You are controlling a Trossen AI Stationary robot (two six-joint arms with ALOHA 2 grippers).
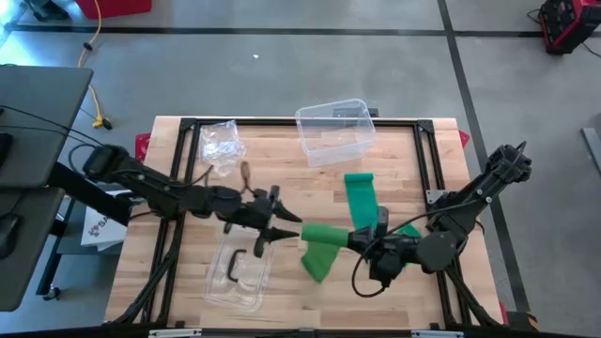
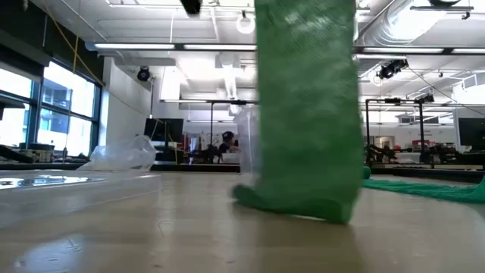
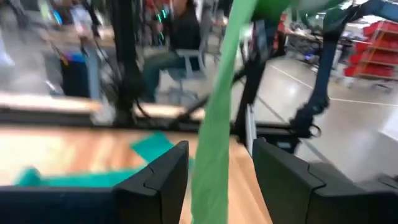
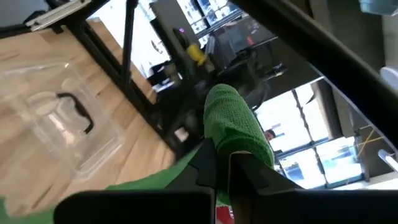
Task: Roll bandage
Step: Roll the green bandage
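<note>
Near the middle of the table point(image 1: 188, 282), slightly toward its near edge, the green bandage point(image 1: 324, 246) is hanging between the two arms, and that is the relation the next move is turning on. The right gripper point(image 1: 368, 240) is clamping shut on the bandage from the right, its wrist view showing the fabric bunching up between the closed fingers. From that grip one stretch is running leftward toward the left gripper point(image 1: 289, 225) and drooping to the wood, while a separate teal bandage is lying flat on the table toward the far side. The left gripper is sitting just left of the hanging end with its jaws standing apart; in its own wrist view the strip point(image 3: 214, 124) is passing between the two dark fingers point(image 3: 155, 180) without being pinched, so it is grasping nothing. The rolled part's long axis is therefore lying roughly left to right between the grippers, and the left one is the nearer to the loose end. A clear lid point(image 1: 239, 272) is resting at the near left, a clear tub point(image 1: 335, 131) at the far centre, and a crumpled plastic bag point(image 1: 222, 143) at the far left.
</note>
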